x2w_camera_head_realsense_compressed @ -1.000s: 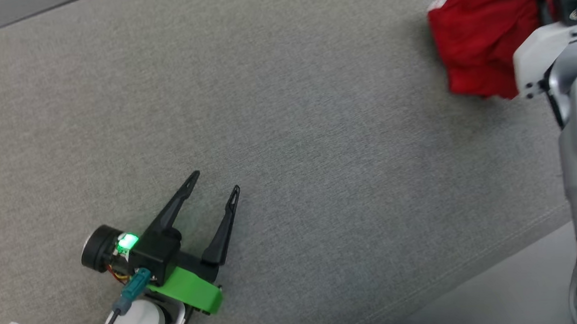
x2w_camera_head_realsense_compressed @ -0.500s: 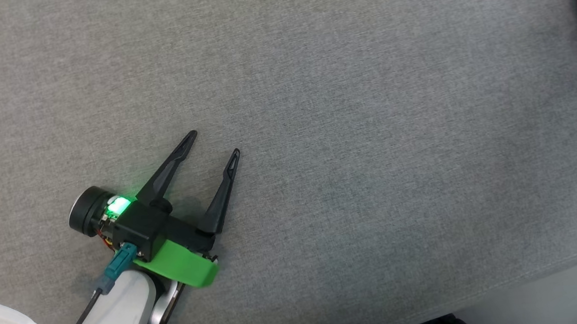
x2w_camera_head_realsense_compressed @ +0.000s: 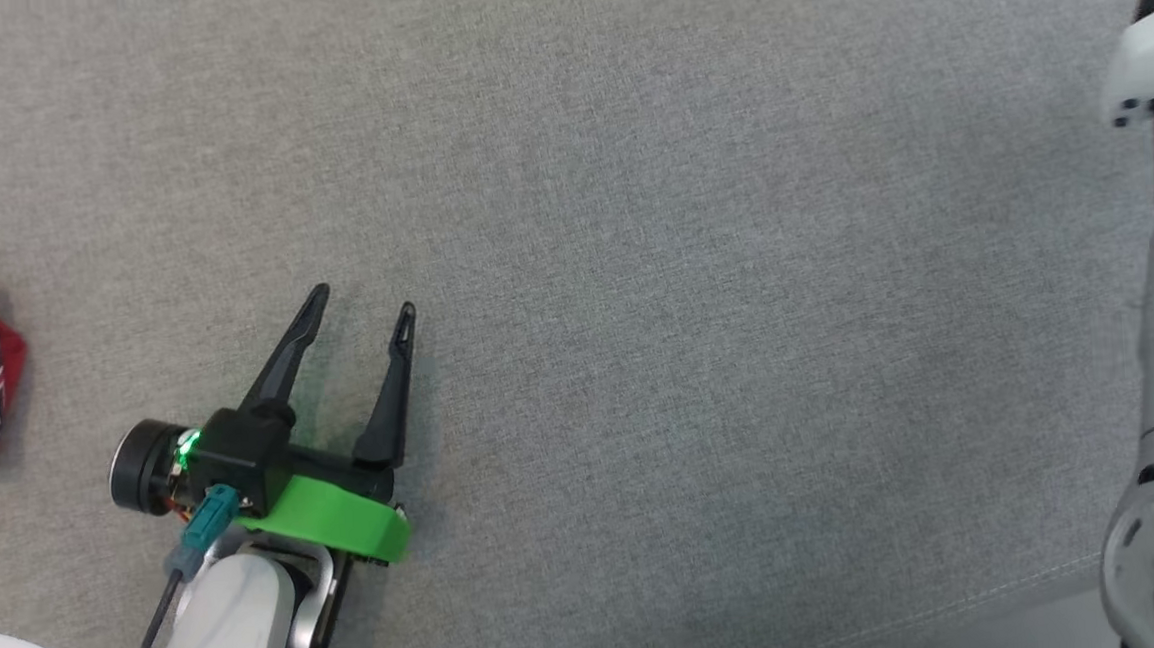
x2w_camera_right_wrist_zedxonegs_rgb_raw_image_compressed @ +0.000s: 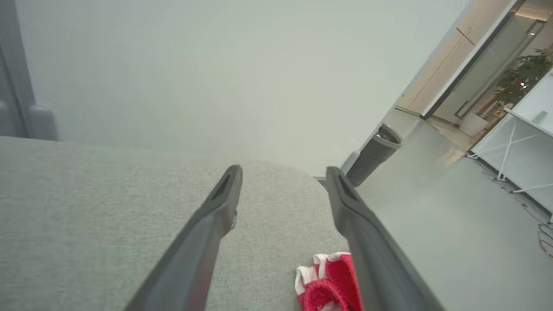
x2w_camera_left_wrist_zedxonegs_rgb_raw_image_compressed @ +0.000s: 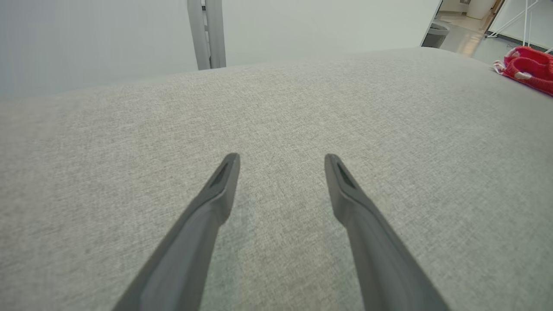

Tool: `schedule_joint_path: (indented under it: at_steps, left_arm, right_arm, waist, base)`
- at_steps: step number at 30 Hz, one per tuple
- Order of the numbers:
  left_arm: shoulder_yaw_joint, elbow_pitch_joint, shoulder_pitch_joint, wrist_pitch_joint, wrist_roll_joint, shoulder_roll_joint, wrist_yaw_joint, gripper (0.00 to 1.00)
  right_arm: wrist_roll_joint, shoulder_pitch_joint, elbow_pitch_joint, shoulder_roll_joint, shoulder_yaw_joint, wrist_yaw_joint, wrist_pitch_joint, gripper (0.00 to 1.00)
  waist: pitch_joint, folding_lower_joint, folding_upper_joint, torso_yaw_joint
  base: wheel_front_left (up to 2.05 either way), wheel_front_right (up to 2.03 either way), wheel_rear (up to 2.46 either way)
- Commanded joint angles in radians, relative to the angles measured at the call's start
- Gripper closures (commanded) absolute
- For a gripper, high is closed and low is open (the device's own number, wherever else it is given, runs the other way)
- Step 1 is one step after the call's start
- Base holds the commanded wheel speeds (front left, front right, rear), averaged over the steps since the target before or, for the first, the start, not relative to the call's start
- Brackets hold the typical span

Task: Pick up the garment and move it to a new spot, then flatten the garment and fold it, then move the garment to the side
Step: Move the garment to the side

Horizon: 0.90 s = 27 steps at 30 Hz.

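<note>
Garment (x2w_camera_right_wrist_zedxonegs_rgb_raw_image_compressed: 330, 280) looks knit cloth; surface (x2w_camera_head_realsense_compressed: 683, 257) matt woven.

Head: we look steeply down on the grey fabric surface (x2w_camera_head_realsense_compressed: 686, 307).
Left wrist: we skim low over it, facing a pale wall (x2w_camera_left_wrist_zedxonegs_rgb_raw_image_compressed: 108, 39).
Right wrist: we sit higher, near its edge.
Shared: that surface; both wrists catch a red garment (x2w_camera_left_wrist_zedxonegs_rgb_raw_image_compressed: 529, 69).

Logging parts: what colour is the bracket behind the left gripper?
Curved plastic bracket: bright green; head view shows it best.
</note>
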Motion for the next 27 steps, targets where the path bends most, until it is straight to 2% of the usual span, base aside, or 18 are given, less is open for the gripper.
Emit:
schedule_joint_path:
  at_steps: [1,3,9,12,15,19,27]
  left_arm:
    - [0.029,0.016,0.024,0.000,0.011,-0.011,-0.003,0.00]
    - [0.072,0.037,0.036,0.000,0.023,-0.028,-0.003,0.00]
    - [0.177,0.102,0.059,0.000,0.062,-0.070,-0.003,0.00]
    - [0.231,0.128,0.070,0.000,0.075,-0.090,-0.003,0.00]
    - [0.285,0.155,0.084,0.000,0.098,-0.110,-0.002,0.00]
    - [0.333,0.186,0.109,0.000,0.131,-0.125,-0.002,0.00]
    - [0.406,0.227,0.208,0.000,0.152,-0.158,0.010,0.00]
  right_arm:
    - [0.043,0.039,0.008,0.011,0.029,-0.002,-0.011,0.00]
    - [0.115,0.067,-0.017,0.022,0.113,-0.002,-0.016,0.00]
    - [0.473,0.260,-0.123,0.024,0.409,-0.002,-0.016,0.00]
    - [0.561,0.345,-0.152,0.026,0.493,-0.002,-0.017,0.00]
    - [0.650,0.426,-0.157,0.025,0.541,-0.002,-0.017,0.00]
    - [0.714,0.507,-0.159,0.027,0.570,-0.002,-0.017,0.00]
    - [0.766,0.667,-0.144,0.025,0.636,-0.002,-0.017,0.00]
  waist:
    - [-0.088,-0.0001,0.0000,0.015]
    - [-0.116,-0.0001,0.0000,0.024]
    - [-0.194,-0.0001,0.0000,0.059]
    - [-0.228,-0.0001,0.0000,0.075]
    - [-0.259,-0.0001,0.0000,0.090]
    - [-0.297,-0.0001,0.0000,0.098]
    - [-0.391,-0.0001,0.0000,0.100]
  base:
    - [0.00,0.00,0.00]
    - [0.00,0.00,0.00]
    - [0.00,0.00,0.00]
    - [0.00,0.00,0.00]
    - [0.00,0.00,0.00]
    - [0.00,0.00,0.00]
    - [0.00,0.00,0.00]
